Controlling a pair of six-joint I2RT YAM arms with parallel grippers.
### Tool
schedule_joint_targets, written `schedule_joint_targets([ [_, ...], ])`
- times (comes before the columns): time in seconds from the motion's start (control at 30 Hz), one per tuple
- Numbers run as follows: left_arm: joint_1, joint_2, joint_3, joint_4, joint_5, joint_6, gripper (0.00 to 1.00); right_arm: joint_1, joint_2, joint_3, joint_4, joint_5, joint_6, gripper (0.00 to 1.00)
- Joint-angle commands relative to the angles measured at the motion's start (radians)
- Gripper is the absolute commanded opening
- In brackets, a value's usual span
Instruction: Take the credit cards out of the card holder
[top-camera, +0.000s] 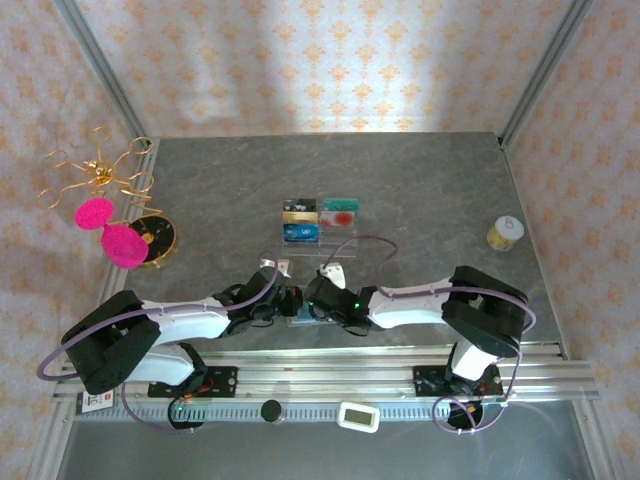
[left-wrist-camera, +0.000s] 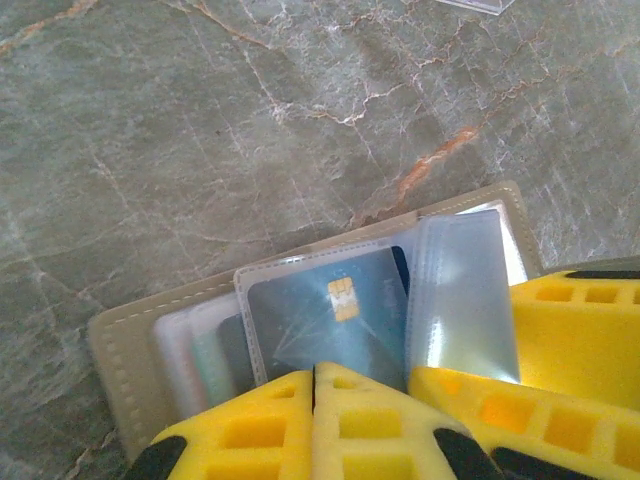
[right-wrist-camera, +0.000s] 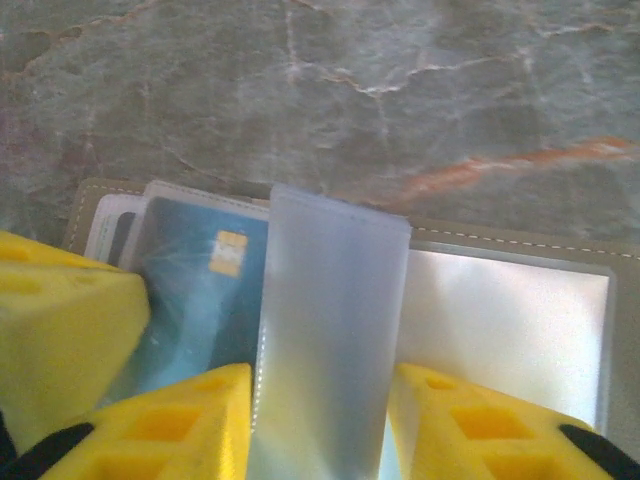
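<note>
While the holder lies open and flat on the bench, close to the arm bases, you have both end effectors down on its near edge. The left end effector is fully closed, its yellow pads meeting over the near edge of the blue card. The pads hide that edge, so you cannot tell whether they pinch anything. The card, with its gold chip, sits inside a clear sleeve on the holder's left half. Further sleeves are fanned out left of it, their contents too blurred to name. The right end effector stands part open. Its two pads flank a frosted sleeve that rises from the holder's middle, just right of the card. You cannot tell whether the pads press that sleeve. The holder's right half shows pale lining inside an olive stitched border. From above, the left end effector and the right end effector nearly touch over the holder. A clear tray with coloured cards sits well beyond the holder.
</note>
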Motion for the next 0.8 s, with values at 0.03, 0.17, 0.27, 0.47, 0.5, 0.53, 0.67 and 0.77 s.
schedule_joint_targets([
  [0.03,0.007,0.007,-0.009,-0.125,-0.037,0.041,0.0,-0.042,-0.069,-0.103,-0.182,0.077,0.053,0.44],
  [0.17,0.006,0.002,-0.004,-0.117,-0.034,0.049,0.0,-0.093,-0.173,-0.174,-0.235,0.112,0.074,0.44],
  [0.27,0.006,0.008,0.002,-0.113,-0.032,0.052,0.0,-0.114,-0.265,-0.185,-0.303,0.154,0.088,0.46],
  [0.47,0.005,-0.038,0.027,-0.127,-0.033,0.062,0.0,-0.132,-0.418,-0.156,-0.33,0.155,0.056,0.5],
  [0.5,0.002,-0.054,0.031,-0.119,-0.023,0.062,0.0,-0.131,-0.418,-0.154,-0.324,0.147,0.055,0.52],
  [0.53,-0.003,-0.071,0.042,-0.111,-0.018,0.058,0.0,-0.132,-0.41,-0.153,-0.315,0.138,0.052,0.56],
  [0.67,-0.033,-0.092,0.112,-0.138,-0.034,0.064,0.01,-0.133,-0.354,-0.131,-0.281,0.11,0.032,0.72],
  [0.77,-0.039,-0.081,0.14,-0.14,-0.033,0.066,0.1,-0.135,-0.319,-0.112,-0.315,0.152,0.055,0.7],
])
